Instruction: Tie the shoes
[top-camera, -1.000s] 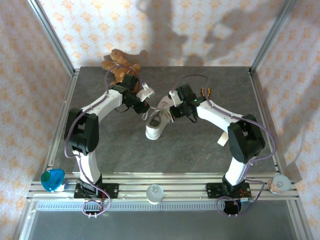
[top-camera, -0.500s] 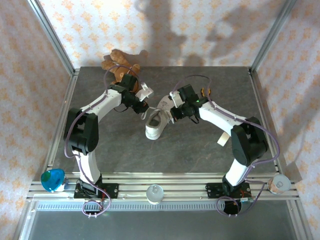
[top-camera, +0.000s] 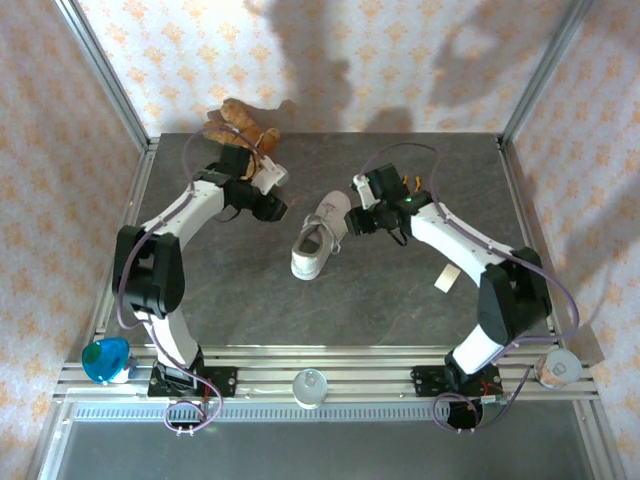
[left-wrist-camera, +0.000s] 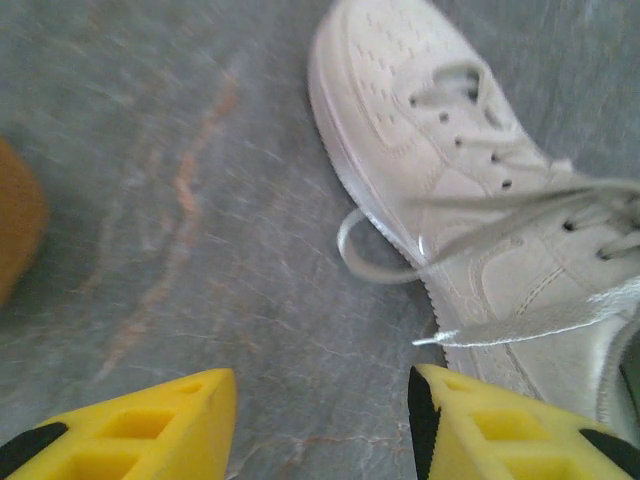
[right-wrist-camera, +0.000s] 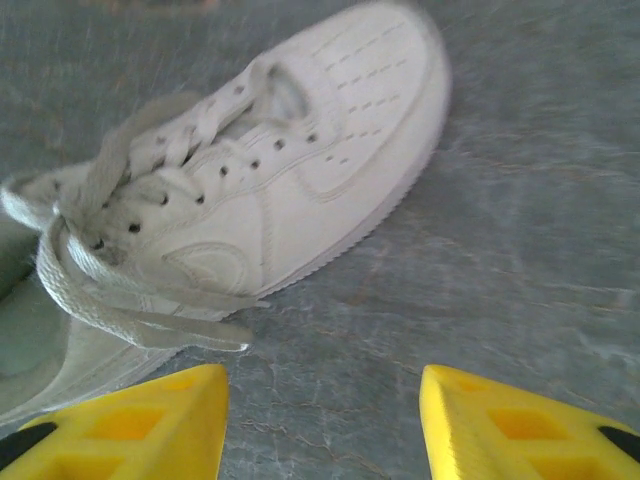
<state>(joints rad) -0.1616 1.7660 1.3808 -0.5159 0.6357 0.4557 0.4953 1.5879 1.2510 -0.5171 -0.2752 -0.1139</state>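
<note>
sneaker (top-camera: 315, 240) sits roughly mid-counter (top-camera: 380, 310), slightly to the far side, upright on its sole. long axis runs 1-to-7 in the top view: toe at 1 o'clock toward the far-right, heel at 7 o'clock. laces (left-wrist-camera: 480, 195) are tied in a loose bow. one loose loop lies on the counter just beside the sole on the left arm's side, and a flat lace end hangs over that side wall. in the right wrist view another strand drapes down the opposite side. brown teddy bear (top-camera: 238, 122) is at the far-left corner, 11 o'clock of the shoe, well apart from it and close behind the left wrist. small beige tag (top-camera: 443, 280) lies on the counter at 4 o'clock of the shoe, near the right forearm. blue thing (top-camera: 105, 360) sits on the near rail, left end. left arm (top-camera: 185, 215) reaches toward 1 o'clock, wrist bent back toward 4. left jaws are off to the left of the toe half with bare counter between, yellow fingers (left-wrist-camera: 140, 430) parted about halfway, gripping nothing. right arm (top-camera: 460, 240) reaches toward 10 o'clock. right jaws are just beside the toe half, fingers (right-wrist-camera: 130, 425) parted about the same, also gripping nothing.
</note>
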